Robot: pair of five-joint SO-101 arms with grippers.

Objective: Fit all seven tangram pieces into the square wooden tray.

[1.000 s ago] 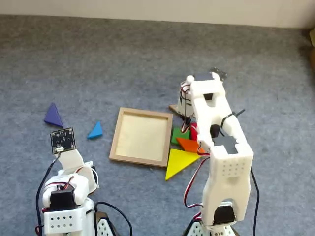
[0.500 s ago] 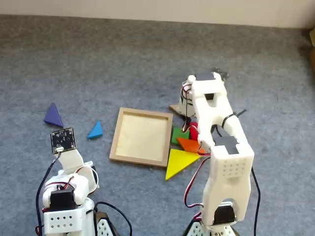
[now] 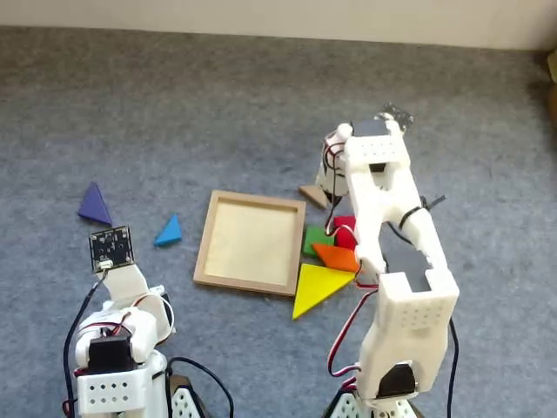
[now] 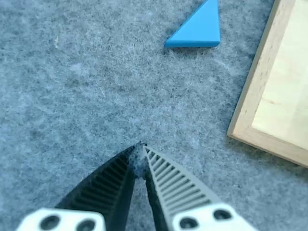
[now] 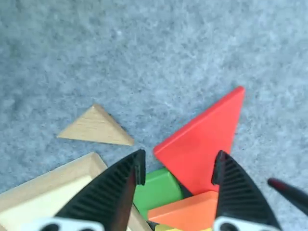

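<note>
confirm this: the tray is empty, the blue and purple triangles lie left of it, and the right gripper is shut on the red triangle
Not quite. The right gripper is open, not shut on the red triangle: the right wrist view shows its jaws apart over that piece. The rest stands: the tray is empty, and the blue triangle and purple triangle lie left of it.

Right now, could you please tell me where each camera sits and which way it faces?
High view: fixed above, looking down over the grey carpet; shows left arm, right arm and the wooden tray.
Left wrist view: on the left wrist, facing down past its shut left gripper toward the blue triangle.
Right wrist view: on the right wrist, facing down through its open right gripper at the red triangle.
Shared: all three show the wooden tray; high and left wrist views share the blue triangle.
</note>
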